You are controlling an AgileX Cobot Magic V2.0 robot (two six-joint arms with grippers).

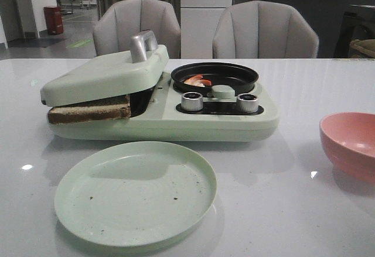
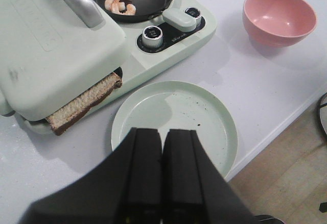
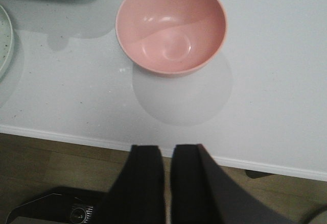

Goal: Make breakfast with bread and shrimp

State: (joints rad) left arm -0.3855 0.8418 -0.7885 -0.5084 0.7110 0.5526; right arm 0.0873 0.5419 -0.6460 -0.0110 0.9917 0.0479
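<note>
bread (image 1: pixel 89 109) clamped under the shut lid (image 1: pixel 102 75) on the left half of the pale green breakfast maker (image 1: pixel 228 121), one crusted edge poking out toward the near left. shrimp (image 1: pixel 198 81) lying in the small black pan (image 1: pixel 214 75) on the far right of the same machine, behind two silver knobs (image 1: pixel 191 101). green plate (image 1: pixel 135 191) bare apart from crumbs, just in front of the machine; pink bowl (image 1: pixel 348 143) empty, well apart at the near right.

left gripper (image 2: pixel 162 178) hanging above the plate's near rim, jaws pressed together, holding nothing. right gripper (image 3: pixel 168 183) back over the table's near edge, short of the bowl, jaws nearly together, also bare.

seemingly at the cooking stage, nothing served. next, probably: raise the lid by its metal handle (image 1: pixel 142 44), which calls for parting the left jaws first, then moving bread to the plate.
</note>
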